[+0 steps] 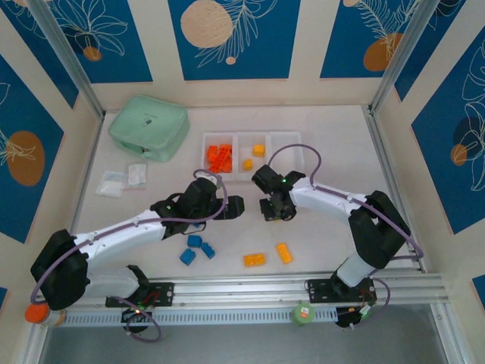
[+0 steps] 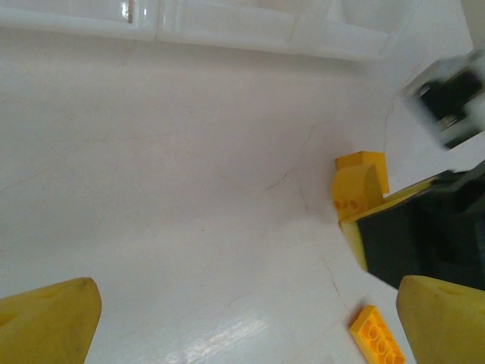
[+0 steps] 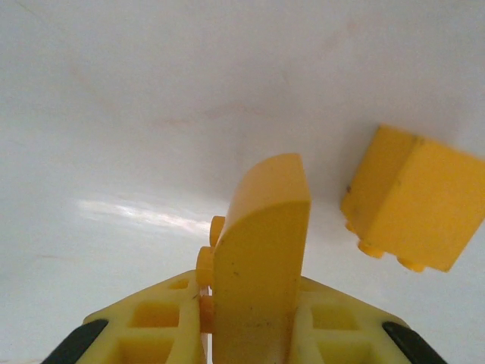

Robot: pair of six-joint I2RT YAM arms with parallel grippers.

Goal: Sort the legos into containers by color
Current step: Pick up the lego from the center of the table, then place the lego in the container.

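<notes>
My right gripper (image 3: 254, 292) is shut on a curved yellow-orange lego (image 3: 265, 212) that stands upright between its jaws, just above the white table. A second yellow-orange brick (image 3: 413, 199) lies close to its right. From above, the right gripper (image 1: 276, 212) hangs in front of the containers (image 1: 282, 138). The left bin holds red-orange legos (image 1: 220, 158), the middle bin yellow-orange ones (image 1: 254, 155). My left gripper (image 1: 233, 206) is open over bare table, its fingers (image 2: 53, 322) wide apart with nothing between them. Blue legos (image 1: 195, 249) and two yellow-orange ones (image 1: 255, 260) lie near the front.
A mint green zip case (image 1: 149, 127) sits at the back left, with small clear bags (image 1: 121, 180) in front of it. The two grippers are close together at mid-table. A flat yellow-orange brick (image 2: 377, 337) lies by the left gripper's right finger.
</notes>
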